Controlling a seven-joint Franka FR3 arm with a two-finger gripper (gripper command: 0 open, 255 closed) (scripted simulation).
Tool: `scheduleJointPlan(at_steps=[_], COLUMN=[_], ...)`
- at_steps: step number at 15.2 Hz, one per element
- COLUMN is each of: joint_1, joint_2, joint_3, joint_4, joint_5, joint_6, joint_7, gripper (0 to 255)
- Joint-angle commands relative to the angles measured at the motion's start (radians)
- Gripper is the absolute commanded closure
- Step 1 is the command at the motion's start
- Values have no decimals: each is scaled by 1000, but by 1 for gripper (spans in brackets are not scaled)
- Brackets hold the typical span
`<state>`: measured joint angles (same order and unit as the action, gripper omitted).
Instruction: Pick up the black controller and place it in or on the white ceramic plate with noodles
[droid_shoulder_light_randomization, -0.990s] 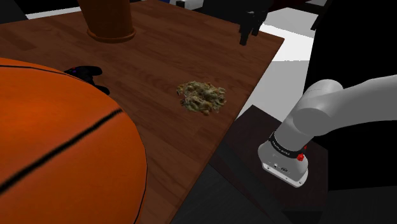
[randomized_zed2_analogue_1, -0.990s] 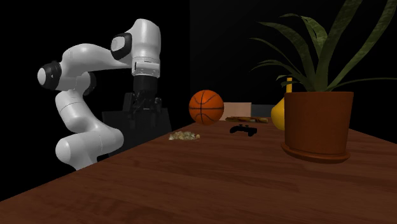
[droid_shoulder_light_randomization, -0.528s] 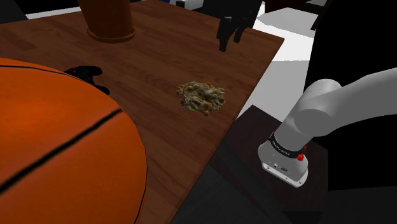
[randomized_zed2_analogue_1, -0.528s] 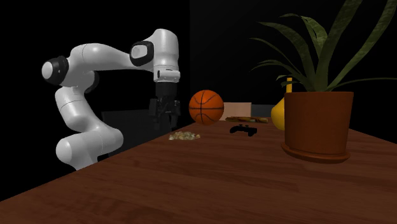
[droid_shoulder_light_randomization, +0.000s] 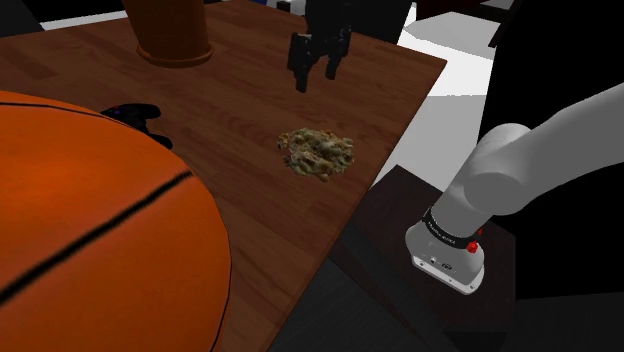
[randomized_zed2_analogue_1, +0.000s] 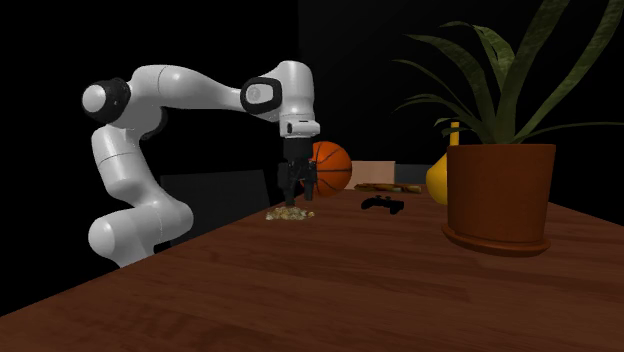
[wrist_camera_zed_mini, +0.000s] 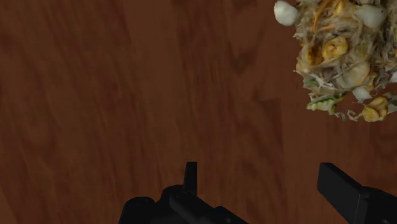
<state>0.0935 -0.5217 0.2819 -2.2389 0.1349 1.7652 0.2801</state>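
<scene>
Shoulder view: finds the gripper (droid_shoulder_light_randomization: 313, 80) above the wooden table (droid_shoulder_light_randomization: 250, 100), jaws spread, pointing down, between the plant pot (droid_shoulder_light_randomization: 172, 35) and the noodles (droid_shoulder_light_randomization: 316, 151), touching neither. Puts the table's edge near, on this view's right, past the noodles, with the stand (droid_shoulder_light_randomization: 390, 230) below it. Places the controller (droid_shoulder_light_randomization: 137, 115) flat on the table at this view's left, well apart from the gripper, partly hidden behind the basketball (droid_shoulder_light_randomization: 90, 230). Notes bare wood between controller and noodles.

Second exterior view: shows the arm (randomized_zed2_analogue_1: 180, 90) stretched out level, wrist turned straight down, gripper (randomized_zed2_analogue_1: 297, 198) just over the noodles (randomized_zed2_analogue_1: 290, 213). Shows the whole controller (randomized_zed2_analogue_1: 383, 204), clear of the basketball (randomized_zed2_analogue_1: 325, 167) and of the plant pot (randomized_zed2_analogue_1: 500, 195).

Wrist view: confirms the gripper (wrist_camera_zed_mini: 267, 181) wide apart, holding nothing, bare wood beneath, noodles (wrist_camera_zed_mini: 340, 54) off to one side. No plate rim discernible.
</scene>
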Motion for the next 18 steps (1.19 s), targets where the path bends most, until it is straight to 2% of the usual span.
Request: scheduleJointPlan(at_steps=[1,6,10,18], joint_1=[4,13,22,76], joint_2=[58,201,328,619], joint_3=[31,106,162,248], joint_4=[46,160,272,562], joint_5=[15,29,15,-88], joint_6=[20,72,105,131], joint_7=[44,155,249,449], gripper=[0,0,0,0])
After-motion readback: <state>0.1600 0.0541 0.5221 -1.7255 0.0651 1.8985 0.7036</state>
